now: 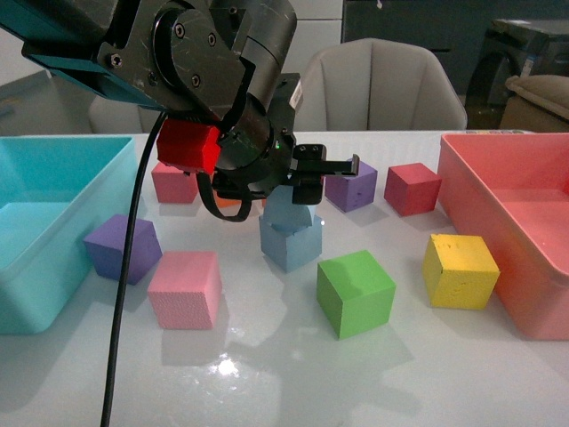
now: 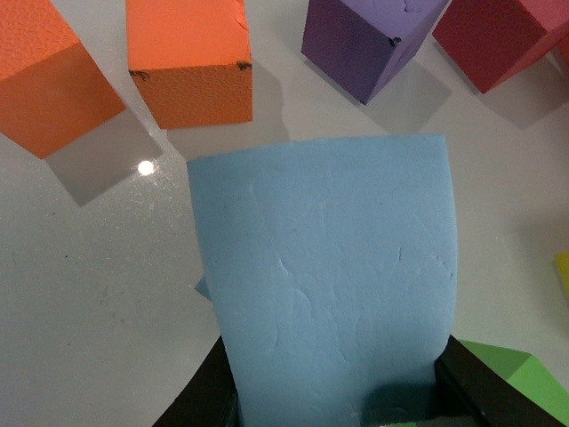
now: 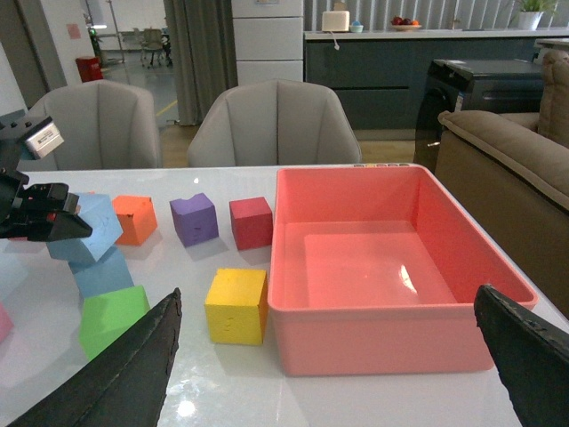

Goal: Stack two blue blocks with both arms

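The white table point(image 1: 267, 374) carries a teal bin point(image 1: 53, 178) and a pink bin point(image 1: 471, 205) at its sides, leaving the middle free for stacking. The left arm point(image 1: 196, 53) reaches down over that middle. Its left gripper point(image 2: 333, 391) pinches the upper blue block point(image 1: 286, 209) by opposite faces, just above the lower blue block point(image 1: 291, 242), which sits flat on the table. The held cube is tilted and seems to touch the lower one, so it likely needs levelling before release. The right gripper point(image 3: 327, 307) hangs empty with fingers spread wide near the pink bin, well apart from the stack, probably to stay clear.
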Action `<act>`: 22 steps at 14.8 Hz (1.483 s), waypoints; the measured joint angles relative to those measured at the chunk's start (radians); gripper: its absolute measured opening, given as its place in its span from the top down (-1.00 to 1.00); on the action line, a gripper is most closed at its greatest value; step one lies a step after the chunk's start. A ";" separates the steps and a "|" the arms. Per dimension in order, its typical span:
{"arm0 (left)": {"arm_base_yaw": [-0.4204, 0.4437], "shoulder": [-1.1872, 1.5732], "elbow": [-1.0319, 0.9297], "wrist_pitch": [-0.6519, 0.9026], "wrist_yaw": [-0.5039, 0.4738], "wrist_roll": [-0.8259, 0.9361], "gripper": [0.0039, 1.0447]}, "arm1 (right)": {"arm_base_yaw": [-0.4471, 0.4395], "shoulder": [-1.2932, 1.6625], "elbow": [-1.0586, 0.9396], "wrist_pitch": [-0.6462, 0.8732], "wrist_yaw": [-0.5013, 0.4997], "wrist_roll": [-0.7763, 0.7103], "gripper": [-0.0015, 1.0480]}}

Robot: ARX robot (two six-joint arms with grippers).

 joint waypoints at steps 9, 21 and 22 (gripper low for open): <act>0.001 0.026 0.012 0.071 -0.026 0.008 -0.88 | 0.000 0.000 0.000 0.000 0.000 0.000 -0.88; 0.021 -0.883 -0.804 0.735 -0.378 0.159 -0.06 | 0.000 0.000 0.000 0.000 0.000 0.000 -0.88; 0.053 -0.938 -0.876 0.756 -0.356 0.159 0.11 | 0.000 0.000 0.000 0.000 0.000 0.000 -0.88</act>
